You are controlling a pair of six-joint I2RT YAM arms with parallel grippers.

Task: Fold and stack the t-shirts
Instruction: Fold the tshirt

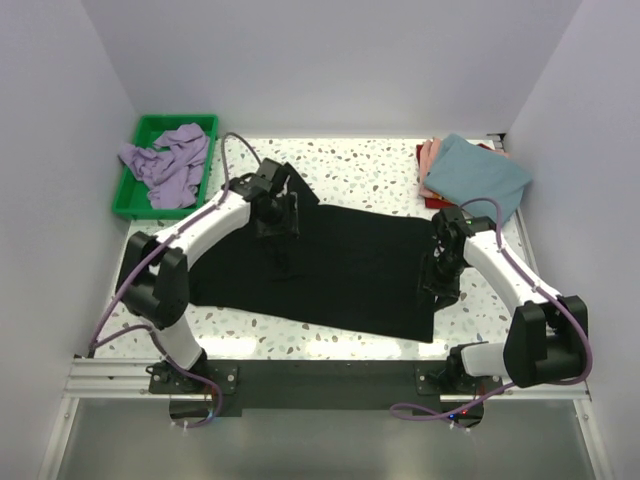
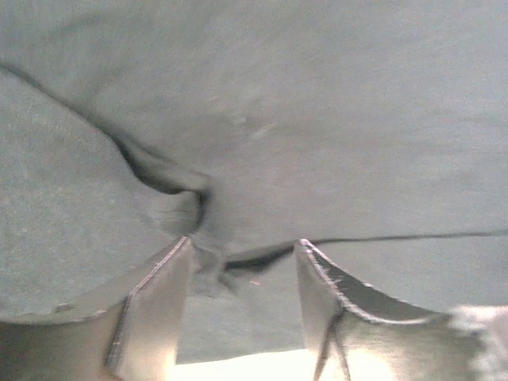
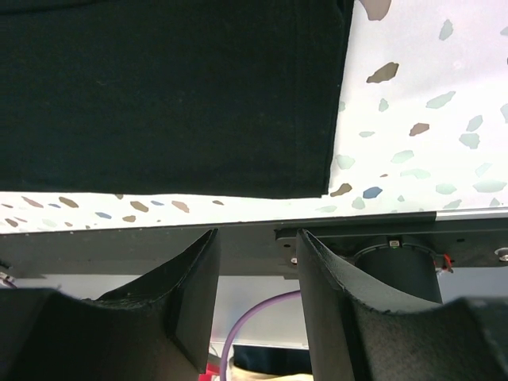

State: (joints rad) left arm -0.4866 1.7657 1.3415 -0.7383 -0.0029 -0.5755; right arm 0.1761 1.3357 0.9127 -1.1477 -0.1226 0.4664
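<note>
Black t-shirt (image 1: 340, 265): we see it spread across the middle of the table (image 1: 380, 160).
Left gripper (image 2: 242, 252): over the shirt's far left part, jaws apart, a cloth wrinkle at its tips, nothing clamped.
Right gripper (image 3: 255, 238): jaws apart and empty, above the shirt's near right corner.
Lavender t-shirt (image 1: 168, 162): crumpled in the green tray (image 1: 150, 125), far left corner.
Teal-blue t-shirt (image 1: 478, 175): we find it folded atop the pink t-shirt (image 1: 429, 150), far right corner.

Left end effector (image 2: 242, 248) agape (right (image 3: 255, 234) too)
</note>
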